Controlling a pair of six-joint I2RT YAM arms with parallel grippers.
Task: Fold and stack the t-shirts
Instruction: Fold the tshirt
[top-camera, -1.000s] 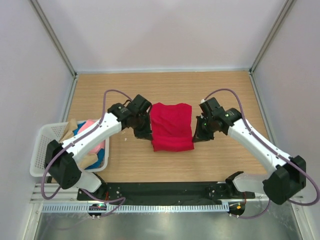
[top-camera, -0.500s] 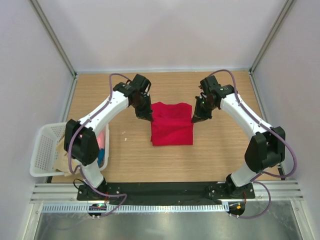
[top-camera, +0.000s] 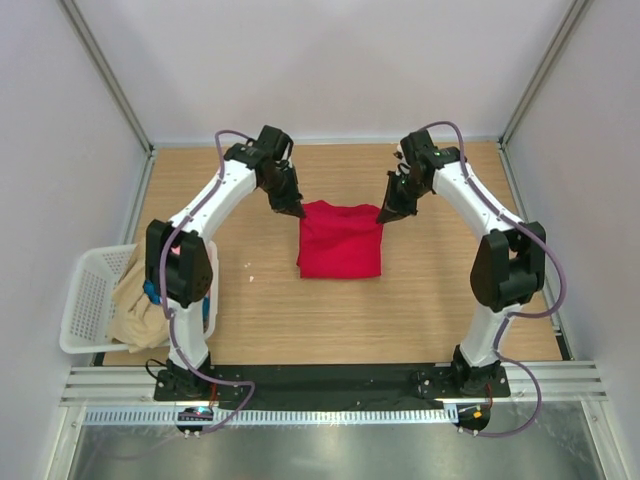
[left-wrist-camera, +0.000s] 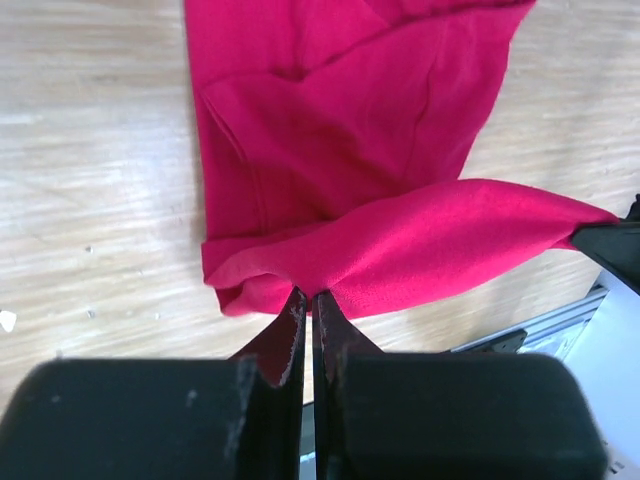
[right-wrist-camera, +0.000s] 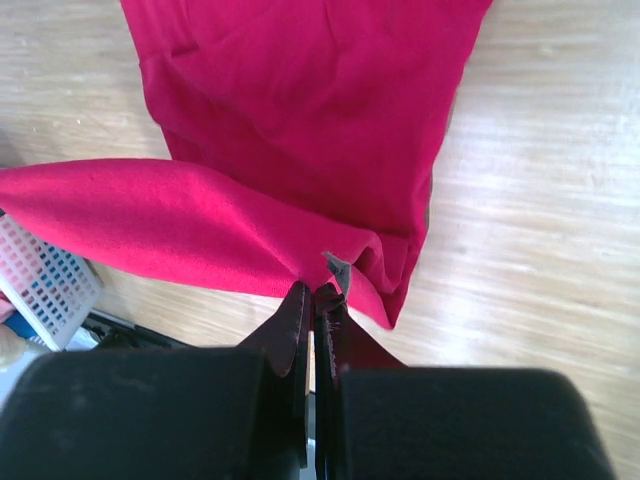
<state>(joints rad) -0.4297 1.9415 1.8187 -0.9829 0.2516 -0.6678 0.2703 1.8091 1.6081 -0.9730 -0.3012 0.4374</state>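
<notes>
mid-table, your left gripper (top-camera: 298, 212) and right gripper (top-camera: 384, 216) each clamp a far corner of the red shirt (top-camera: 340, 248), holding that edge raised; the beige shirt (top-camera: 135, 300) hides part of the basket (top-camera: 82, 292).

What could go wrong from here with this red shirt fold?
1. The left jaws and right jaws each pinch only a thin bit of the bright red cloth t-shirt at its raised far edge; a corner might slip out mid-fold.
2. The lower layer lies loose on the wooden table, so pulling could drag the whole shirt and leave the fold crooked.
</notes>
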